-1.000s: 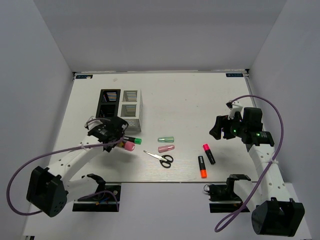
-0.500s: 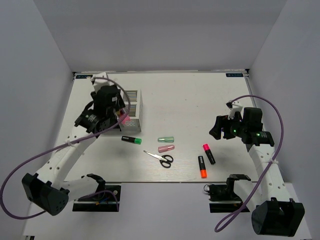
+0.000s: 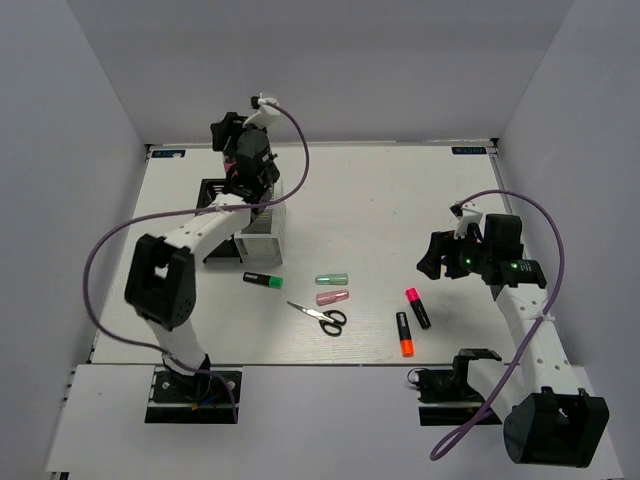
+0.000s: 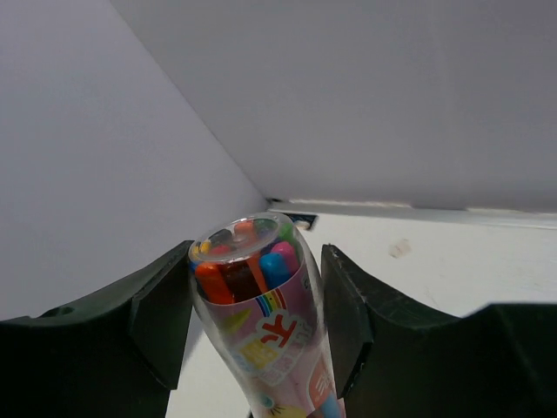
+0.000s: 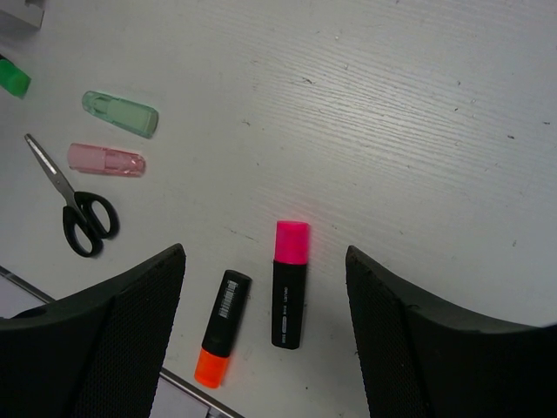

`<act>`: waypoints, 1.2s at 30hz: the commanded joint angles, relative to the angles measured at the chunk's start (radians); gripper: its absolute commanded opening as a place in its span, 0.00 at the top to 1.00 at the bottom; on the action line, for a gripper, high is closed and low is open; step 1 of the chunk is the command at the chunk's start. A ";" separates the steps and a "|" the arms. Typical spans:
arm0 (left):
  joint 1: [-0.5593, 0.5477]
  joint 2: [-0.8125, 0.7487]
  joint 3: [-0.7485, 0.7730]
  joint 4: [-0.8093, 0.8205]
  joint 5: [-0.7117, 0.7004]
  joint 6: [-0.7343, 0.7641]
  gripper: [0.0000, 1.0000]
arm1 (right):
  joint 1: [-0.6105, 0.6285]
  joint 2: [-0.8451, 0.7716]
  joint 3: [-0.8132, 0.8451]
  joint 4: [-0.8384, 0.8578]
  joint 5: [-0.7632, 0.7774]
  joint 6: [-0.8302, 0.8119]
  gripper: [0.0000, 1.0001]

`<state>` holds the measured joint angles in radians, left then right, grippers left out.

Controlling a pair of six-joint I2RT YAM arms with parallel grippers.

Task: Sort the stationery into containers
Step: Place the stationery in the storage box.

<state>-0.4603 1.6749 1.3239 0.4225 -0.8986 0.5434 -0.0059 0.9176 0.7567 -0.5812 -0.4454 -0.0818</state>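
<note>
Tube (image 4: pixel 258 305) of coloured sticks, pink-labelled, sits clamped in the left tool (image 3: pixel 248 165), raised by the black organiser (image 3: pixel 212 190) and white organiser (image 3: pixel 265 230) at the surface's (image 3: pixel 380 200) 10 o'clock. Right tool (image 5: pixel 264 261) hangs with jaws apart over the pink-capped marker (image 5: pixel 290 283) and orange-capped marker (image 5: pixel 222 326) near 4 o'clock.

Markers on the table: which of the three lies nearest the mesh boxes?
The green-capped marker, just in front of the white mesh box. The pink-capped marker and orange-capped marker lie side by side far to the right.
</note>
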 commanded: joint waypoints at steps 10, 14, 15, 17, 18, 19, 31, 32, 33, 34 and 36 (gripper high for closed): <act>0.055 0.171 0.094 0.464 -0.088 0.342 1.00 | 0.000 0.046 0.041 -0.003 -0.003 0.002 0.23; 0.103 0.129 0.031 0.331 -0.094 0.146 1.00 | 0.001 0.050 0.041 -0.005 -0.006 0.002 0.23; 0.112 0.122 0.003 0.312 -0.095 0.092 1.00 | 0.000 0.052 0.043 -0.006 -0.004 -0.001 0.23; 0.132 0.112 -0.023 0.262 -0.099 0.025 1.00 | 0.001 0.055 0.043 -0.006 -0.004 0.001 0.23; 0.135 0.112 -0.038 0.254 -0.097 0.001 1.00 | 0.001 0.053 0.044 -0.003 -0.004 -0.001 0.23; 0.140 0.115 -0.046 0.256 -0.099 -0.009 1.00 | 0.001 0.056 0.043 -0.006 -0.003 -0.003 0.23; 0.143 0.180 -0.049 0.248 -0.103 -0.054 1.00 | 0.000 0.067 0.044 -0.005 0.008 -0.003 0.23; 0.146 0.187 -0.055 0.248 -0.105 -0.059 1.00 | 0.001 0.067 0.044 -0.005 0.007 -0.003 0.23; 0.146 0.186 -0.057 0.251 -0.109 -0.059 1.00 | 0.000 0.069 0.044 -0.005 0.010 -0.001 0.23; 0.149 0.189 -0.063 0.259 -0.109 -0.072 1.00 | 0.001 0.072 0.043 -0.006 0.010 -0.001 0.23; 0.153 0.190 -0.069 0.256 -0.111 -0.080 1.00 | 0.000 0.075 0.043 -0.006 0.008 -0.003 0.23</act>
<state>-0.3157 1.8782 1.2591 0.6544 -1.0046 0.4969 -0.0059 0.9855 0.7574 -0.5816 -0.4397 -0.0826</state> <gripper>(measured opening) 0.658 0.766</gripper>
